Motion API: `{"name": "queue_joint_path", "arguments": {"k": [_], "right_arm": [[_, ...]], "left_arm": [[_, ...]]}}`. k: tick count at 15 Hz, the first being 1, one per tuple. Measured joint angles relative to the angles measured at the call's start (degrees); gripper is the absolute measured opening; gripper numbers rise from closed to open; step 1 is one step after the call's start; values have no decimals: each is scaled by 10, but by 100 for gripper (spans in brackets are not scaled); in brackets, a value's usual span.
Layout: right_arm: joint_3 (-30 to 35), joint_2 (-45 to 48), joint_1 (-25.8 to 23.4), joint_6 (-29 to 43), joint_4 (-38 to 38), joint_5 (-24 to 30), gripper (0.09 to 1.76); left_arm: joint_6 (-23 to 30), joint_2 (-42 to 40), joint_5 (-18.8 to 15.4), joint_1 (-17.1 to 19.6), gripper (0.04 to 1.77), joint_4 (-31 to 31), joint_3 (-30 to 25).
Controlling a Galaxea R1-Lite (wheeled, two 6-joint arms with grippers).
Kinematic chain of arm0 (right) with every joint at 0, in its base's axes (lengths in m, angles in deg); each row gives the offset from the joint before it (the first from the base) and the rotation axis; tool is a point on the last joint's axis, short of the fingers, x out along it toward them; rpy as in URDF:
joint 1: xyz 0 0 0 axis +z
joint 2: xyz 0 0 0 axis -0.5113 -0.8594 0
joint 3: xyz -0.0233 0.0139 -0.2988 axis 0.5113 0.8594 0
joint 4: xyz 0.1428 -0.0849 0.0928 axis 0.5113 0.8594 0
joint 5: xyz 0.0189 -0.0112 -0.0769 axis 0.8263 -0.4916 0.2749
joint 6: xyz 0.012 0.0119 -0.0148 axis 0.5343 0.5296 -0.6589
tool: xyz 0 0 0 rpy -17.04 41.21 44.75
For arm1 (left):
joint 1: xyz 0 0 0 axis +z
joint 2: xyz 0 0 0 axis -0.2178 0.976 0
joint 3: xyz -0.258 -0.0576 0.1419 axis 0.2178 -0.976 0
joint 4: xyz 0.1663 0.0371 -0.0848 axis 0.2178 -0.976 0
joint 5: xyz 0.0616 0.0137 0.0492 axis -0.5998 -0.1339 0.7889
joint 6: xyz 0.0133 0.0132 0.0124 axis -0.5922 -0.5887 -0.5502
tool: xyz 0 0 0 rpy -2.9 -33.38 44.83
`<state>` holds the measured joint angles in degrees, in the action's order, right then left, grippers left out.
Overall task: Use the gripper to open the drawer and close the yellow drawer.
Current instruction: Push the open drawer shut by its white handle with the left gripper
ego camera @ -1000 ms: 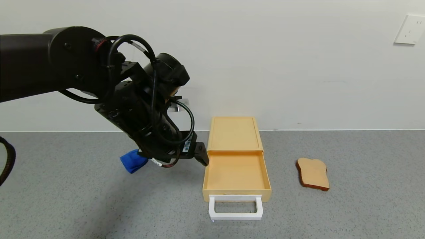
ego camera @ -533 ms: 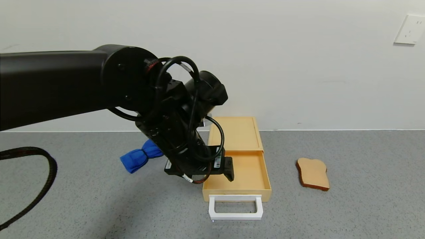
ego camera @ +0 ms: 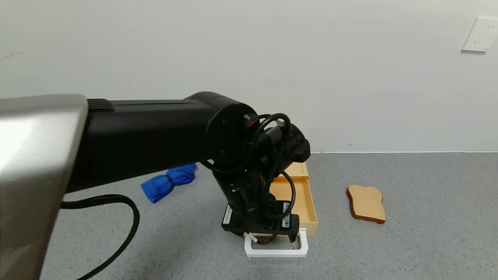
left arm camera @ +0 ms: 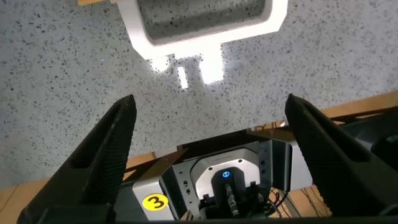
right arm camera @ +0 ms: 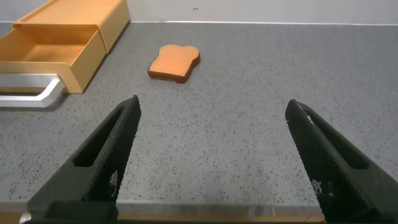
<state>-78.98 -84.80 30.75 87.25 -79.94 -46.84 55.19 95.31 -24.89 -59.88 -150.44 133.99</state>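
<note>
The pale-yellow drawer [ego camera: 305, 202] stands pulled out of its casing [ego camera: 299, 169], most of it hidden behind my left arm. Its white loop handle [ego camera: 276, 252] lies at the front. My left gripper [ego camera: 274, 236] points down just above the handle, at the drawer's front edge. In the left wrist view the handle [left arm camera: 205, 34] lies just beyond the open, empty left gripper [left arm camera: 211, 102]. My right gripper [right arm camera: 212, 106] is open and empty, well above the table, to the right of the drawer [right arm camera: 56, 43] and its handle [right arm camera: 28, 92].
A tan toast-shaped slice [ego camera: 366, 203] lies right of the drawer, also in the right wrist view [right arm camera: 175, 62]. A blue cloth [ego camera: 169, 182] lies to the left. A black cable [ego camera: 116, 202] loops over the table at left. The white wall stands behind.
My left arm has swung right and toward me, from the drawer's left side across the tray down to the handle. The drawer has not moved.
</note>
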Motion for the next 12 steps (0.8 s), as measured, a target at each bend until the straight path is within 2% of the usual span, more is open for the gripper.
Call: {"name": "queue_joint_path", "arguments": {"k": [7, 12], "right_arm": [[0, 0, 0, 0, 0, 0, 171], [0, 0, 0, 0, 0, 0, 171]], "left_arm": [[1, 59, 13, -6, 172, 48, 9], [2, 83, 40, -6, 172, 70, 9]]}}
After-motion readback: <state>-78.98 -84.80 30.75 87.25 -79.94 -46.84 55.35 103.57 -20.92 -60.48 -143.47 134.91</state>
